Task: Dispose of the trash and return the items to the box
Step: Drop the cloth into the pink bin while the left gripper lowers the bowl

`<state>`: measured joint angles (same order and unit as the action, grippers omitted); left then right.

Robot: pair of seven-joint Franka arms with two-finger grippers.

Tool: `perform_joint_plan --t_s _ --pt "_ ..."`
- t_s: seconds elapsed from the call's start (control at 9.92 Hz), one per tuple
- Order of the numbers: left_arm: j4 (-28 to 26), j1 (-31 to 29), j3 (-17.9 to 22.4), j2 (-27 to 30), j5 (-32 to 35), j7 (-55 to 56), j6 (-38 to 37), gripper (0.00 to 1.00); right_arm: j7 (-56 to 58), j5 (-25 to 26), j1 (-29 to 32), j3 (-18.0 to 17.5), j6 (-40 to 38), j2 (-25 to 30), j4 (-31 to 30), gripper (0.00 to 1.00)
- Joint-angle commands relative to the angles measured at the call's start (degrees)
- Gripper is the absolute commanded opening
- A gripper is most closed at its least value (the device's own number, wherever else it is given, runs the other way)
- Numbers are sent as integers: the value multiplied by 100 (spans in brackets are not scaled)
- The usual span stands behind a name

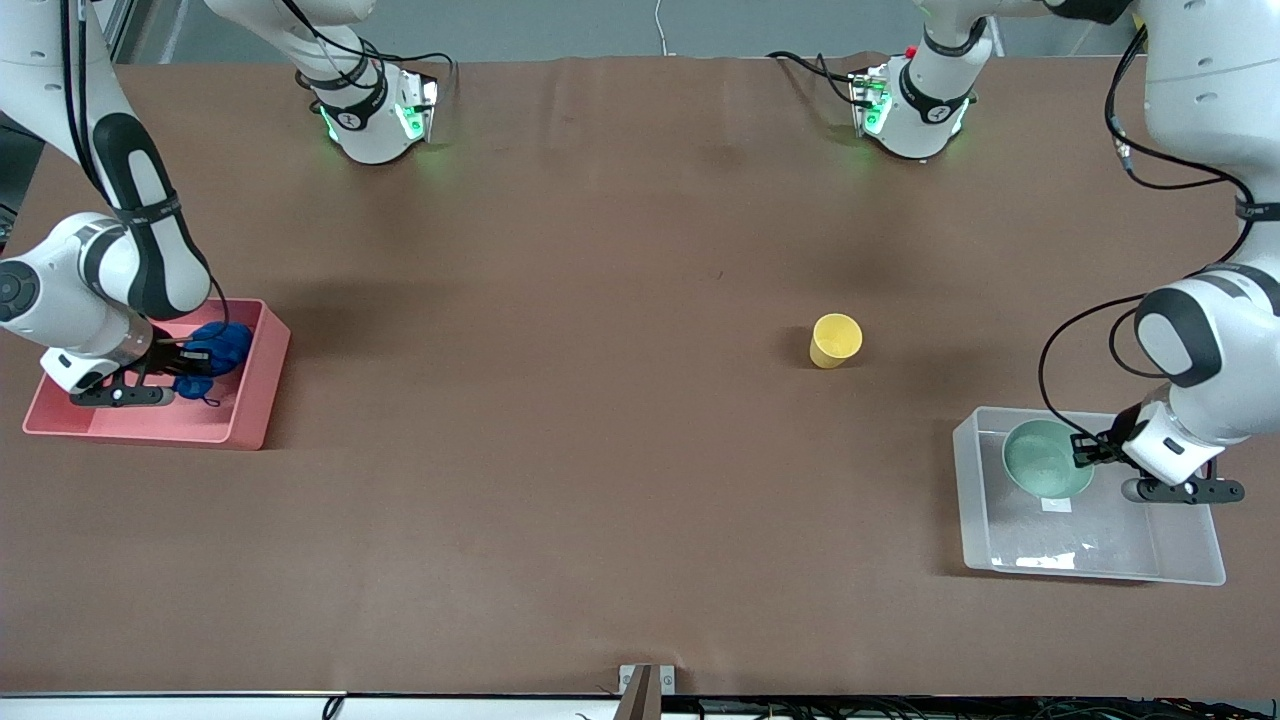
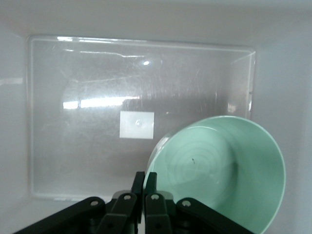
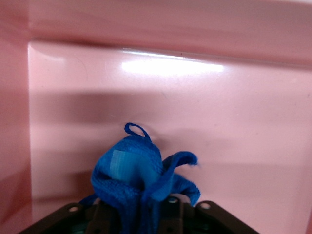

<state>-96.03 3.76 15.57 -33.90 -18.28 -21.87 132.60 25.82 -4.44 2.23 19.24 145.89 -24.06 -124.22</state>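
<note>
My right gripper (image 1: 190, 365) is opening around the bright blue wad (image 1: 215, 348) low inside the pink bin (image 1: 255, 400). In the right wrist view the wad (image 3: 139, 170) sits between the fingers, with the pink floor (image 3: 219, 122) under it. My left gripper (image 1: 1085, 450) is shut on the rim of the mint-green bowl (image 1: 1045, 458) and holds it tilted inside the clear box (image 1: 968, 500). The left wrist view shows the fingers (image 2: 151, 183) pinching the bowl (image 2: 219, 170) beside the box's white label (image 2: 137, 125). The yellow cup (image 1: 834, 340) stands upright on the table.
The pink bin sits at the right arm's end of the table and the clear box at the left arm's end, nearer the front camera. The brown table (image 1: 560, 450) stretches between them. The two arm bases (image 1: 375, 115) stand along the table edge farthest from the front camera.
</note>
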Motion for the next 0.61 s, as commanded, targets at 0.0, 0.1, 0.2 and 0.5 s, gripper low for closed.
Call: perform_joint_plan --t_s 0.0,0.1,0.2,0.5 --pt "251 90 69 -537 -343 -168 -41 0 20 -206 -82 1 -25 137 -24 100" --pt "260 47 69 -748 -360 -229 159 1 19 -198 -100 1 -234 329 98 100" --pt "251 99 69 -785 -352 -230 353 1 19 -206 -91 1 -610 514 352 100" --pt "251 81 69 -794 -308 -230 407 58 2 -198 -82 1 -1970 1296 1334 100"
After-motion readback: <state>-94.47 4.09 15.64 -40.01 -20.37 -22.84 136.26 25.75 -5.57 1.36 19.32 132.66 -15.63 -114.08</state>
